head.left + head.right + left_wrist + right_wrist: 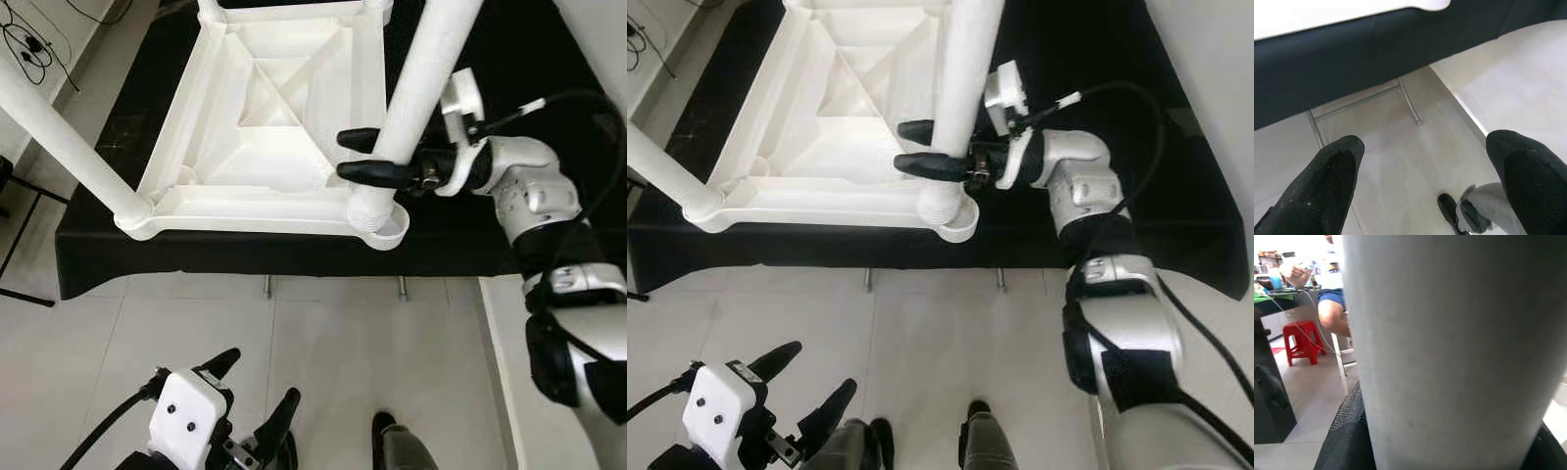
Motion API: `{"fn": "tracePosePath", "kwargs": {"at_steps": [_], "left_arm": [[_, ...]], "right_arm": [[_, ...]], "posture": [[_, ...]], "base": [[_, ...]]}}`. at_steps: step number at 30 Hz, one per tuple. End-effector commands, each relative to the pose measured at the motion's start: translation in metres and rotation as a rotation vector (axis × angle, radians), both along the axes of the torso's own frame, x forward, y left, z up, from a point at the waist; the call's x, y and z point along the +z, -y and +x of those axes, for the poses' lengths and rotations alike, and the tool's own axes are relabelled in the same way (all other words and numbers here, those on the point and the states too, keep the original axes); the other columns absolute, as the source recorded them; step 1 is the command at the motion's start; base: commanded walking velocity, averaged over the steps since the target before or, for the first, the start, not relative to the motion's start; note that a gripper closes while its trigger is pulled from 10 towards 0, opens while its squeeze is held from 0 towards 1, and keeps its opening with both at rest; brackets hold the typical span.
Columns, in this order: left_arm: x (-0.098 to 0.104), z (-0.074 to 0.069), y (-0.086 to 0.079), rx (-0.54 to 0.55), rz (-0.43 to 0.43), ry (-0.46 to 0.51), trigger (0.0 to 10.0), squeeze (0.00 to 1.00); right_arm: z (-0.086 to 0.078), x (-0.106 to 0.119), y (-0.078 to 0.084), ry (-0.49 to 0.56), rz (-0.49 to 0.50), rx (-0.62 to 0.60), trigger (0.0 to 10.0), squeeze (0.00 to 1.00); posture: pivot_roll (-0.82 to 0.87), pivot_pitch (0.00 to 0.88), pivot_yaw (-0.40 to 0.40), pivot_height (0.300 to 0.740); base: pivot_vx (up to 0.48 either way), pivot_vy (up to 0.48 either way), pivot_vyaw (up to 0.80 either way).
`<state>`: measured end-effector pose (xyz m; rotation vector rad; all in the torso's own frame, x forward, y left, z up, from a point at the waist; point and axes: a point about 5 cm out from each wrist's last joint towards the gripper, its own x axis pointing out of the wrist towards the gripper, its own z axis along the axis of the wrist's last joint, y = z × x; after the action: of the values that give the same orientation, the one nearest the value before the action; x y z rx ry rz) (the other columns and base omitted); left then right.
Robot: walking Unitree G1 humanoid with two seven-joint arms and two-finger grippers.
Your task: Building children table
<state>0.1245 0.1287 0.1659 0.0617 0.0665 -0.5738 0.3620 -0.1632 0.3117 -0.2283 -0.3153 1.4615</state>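
Note:
A white plastic table top (265,117) lies upside down on a black-covered bench (470,235). White round legs stand in some of its corner sockets. The near-right leg (421,78) is just over its socket (377,215), not yet in it, and my right gripper (345,155) is shut on it just above the socket, one black finger on each side. In the right wrist view this leg (1449,342) stands close between the fingers. Another leg (59,137) slants up from the near-left corner. My left gripper (261,379) hangs low over the tiled floor, open and holding nothing, as the left wrist view shows (1425,161).
The bench's front edge runs across the view, with thin metal supports (266,286) under it. My feet (392,441) stand on pale tiles. Cables (29,44) lie at the far left. Behind the leg sits a person (1332,308) beside a red stool (1300,340).

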Motion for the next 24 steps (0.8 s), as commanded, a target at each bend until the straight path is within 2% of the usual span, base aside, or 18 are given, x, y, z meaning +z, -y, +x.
{"fn": "tracePosePath", "kwargs": {"at_steps": [1,6,14,17,21,24], "left_arm": [[0.002,-0.005,0.001,-0.026,0.012,-0.001,10.0,0.0],[0.003,-0.007,0.001,-0.058,0.004,-0.003,10.0,0.0],[0.003,-0.006,0.002,-0.069,-0.002,0.002,10.0,0.0],[0.003,-0.005,0.002,-0.069,-0.004,0.005,10.0,0.0],[0.004,-0.004,0.003,-0.069,-0.008,0.01,10.0,0.0],[0.004,-0.004,0.004,-0.068,-0.015,0.014,10.0,0.0]], "right_arm": [[-0.002,0.003,0.003,0.023,-0.006,0.027,10.0,0.0],[-0.011,0.009,0.009,0.065,-0.089,0.057,10.0,0.0],[-0.017,-0.002,-0.008,0.118,-0.313,0.103,10.0,0.0],[-0.015,-0.002,-0.015,0.129,-0.335,0.105,10.0,0.0],[-0.012,0.004,-0.022,0.126,-0.313,0.101,10.0,0.0],[-0.004,0.013,-0.028,0.109,-0.256,0.019,10.0,0.0]], "posture": [[0.12,0.37,0.105,0.74],[0.11,0.363,0.11,0.74],[0.1,0.355,0.105,0.74],[0.09,0.357,0.1,0.74],[0.09,0.358,0.094,0.74],[0.08,0.36,0.085,0.74]], "base": [[0.0,0.0,0.0],[0.0,0.0,0.0],[0.0,0.0,0.0],[0.0,0.0,0.0],[0.0,0.0,0.0],[0.0,0.0,0.0]]}}
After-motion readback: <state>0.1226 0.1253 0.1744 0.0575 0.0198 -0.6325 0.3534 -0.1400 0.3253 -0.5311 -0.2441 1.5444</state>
